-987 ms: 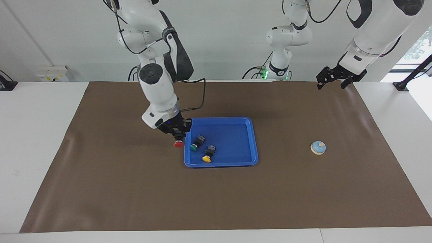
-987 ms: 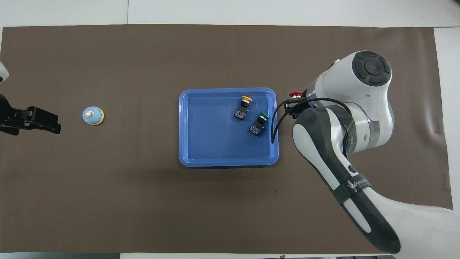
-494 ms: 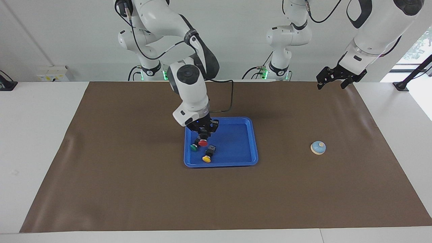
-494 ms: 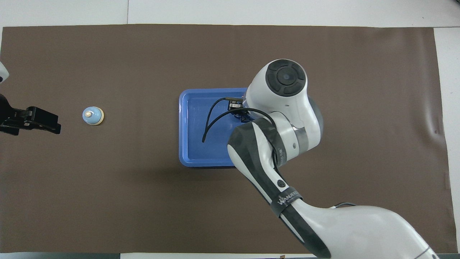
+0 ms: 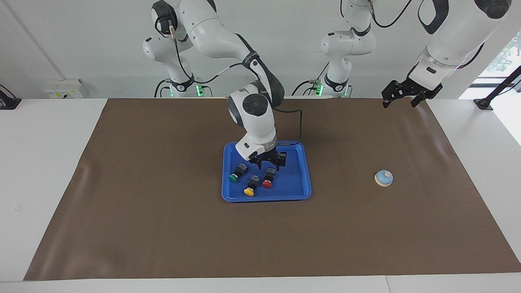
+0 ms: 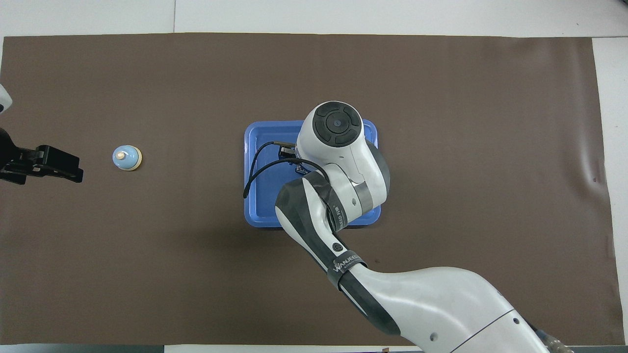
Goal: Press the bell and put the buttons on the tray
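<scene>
Buttons (image 5: 253,179), all three of them, lie on their sides inside the blue tray (image 5: 299,179), which sits in the middle of the brown mat (image 5: 163,228) on the white counter (image 5: 49,162). Reading the facing view as a clock face centred on the tray, the green button (image 5: 236,173) is at about nine o'clock, near the rim toward the right arm's end. The yellow button (image 5: 251,186) is at about seven o'clock, and the red button (image 5: 267,180) at six o'clock. The yellow one lies between the green and red ones, about equally near to each. All three caps point away from the robots.

The right claw (image 5: 269,165) hangs low over the tray, directly above the red button's black body. Its fingers are spread and released, gripping nothing. I cannot tell whether a fingertip touches the button. From overhead the right arm covers most of the tray and hides all the buttons except part of the red one's black body.

The bell (image 5: 384,178) stands upright on the mat at three o'clock from the tray in the facing view, well apart from it, toward the left arm's end. The left claw (image 5: 401,95) waits in the air at about twelve o'clock from the bell, over the mat's corner by the left arm, spread wide with nothing in it.
</scene>
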Robot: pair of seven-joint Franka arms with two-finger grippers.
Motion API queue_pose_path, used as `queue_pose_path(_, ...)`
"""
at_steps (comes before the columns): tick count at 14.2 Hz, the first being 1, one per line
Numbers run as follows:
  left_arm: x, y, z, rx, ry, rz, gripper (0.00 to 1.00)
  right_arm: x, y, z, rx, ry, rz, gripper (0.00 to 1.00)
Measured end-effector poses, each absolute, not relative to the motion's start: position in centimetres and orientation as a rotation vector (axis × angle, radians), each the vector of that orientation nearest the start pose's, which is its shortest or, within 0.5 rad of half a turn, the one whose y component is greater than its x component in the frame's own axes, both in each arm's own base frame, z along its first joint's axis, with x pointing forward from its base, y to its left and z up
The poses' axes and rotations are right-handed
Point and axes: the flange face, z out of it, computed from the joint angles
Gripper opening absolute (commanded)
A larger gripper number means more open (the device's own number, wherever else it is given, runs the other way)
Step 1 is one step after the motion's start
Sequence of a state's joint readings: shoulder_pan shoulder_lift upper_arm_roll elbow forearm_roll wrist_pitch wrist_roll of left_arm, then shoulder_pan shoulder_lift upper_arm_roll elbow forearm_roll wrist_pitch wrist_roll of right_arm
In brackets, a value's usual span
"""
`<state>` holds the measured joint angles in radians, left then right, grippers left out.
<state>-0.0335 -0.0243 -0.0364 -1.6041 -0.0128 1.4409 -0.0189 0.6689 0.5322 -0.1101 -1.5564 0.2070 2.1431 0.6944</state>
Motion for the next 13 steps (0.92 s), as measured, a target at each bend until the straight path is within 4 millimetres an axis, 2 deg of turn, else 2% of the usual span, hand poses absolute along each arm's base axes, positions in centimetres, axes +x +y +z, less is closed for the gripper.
queue_pose_path(3, 53.0, -3.9, 61.2, -3.139, 0.081, 0.219, 1.0, 59.3, 36.9, 35.8, -3.049, 0.327, -0.012, 1.0)
queue_pose_path(5, 53.0, -3.9, 61.2, -3.139, 0.081, 0.219, 1.0, 60.8, 33.2, 38.4, -3.074, 0.3, -0.032, 1.0)
queue_pose_path(7, 53.0, -3.9, 61.2, -3.139, 0.081, 0.219, 1.0, 62.4, 26.9, 42.4, -3.085, 0.233, -0.023, 1.0)
queue_pose_path(9, 53.0, -3.9, 61.2, -3.139, 0.081, 0.219, 1.0, 63.2, 19.0, 46.6, -3.086, 0.166, -0.004, 1.0)
queue_pose_path(11, 53.0, -3.9, 61.2, -3.139, 0.081, 0.219, 1.0, 62.3, 10.7, 50.6, -3.078, 0.09, 0.015, 1.0)
queue_pose_path(13, 53.0, -3.9, 61.2, -3.139, 0.081, 0.219, 1.0, 60.2, 4.6, 53.8, -3.063, 0.039, -0.005, 1.0)
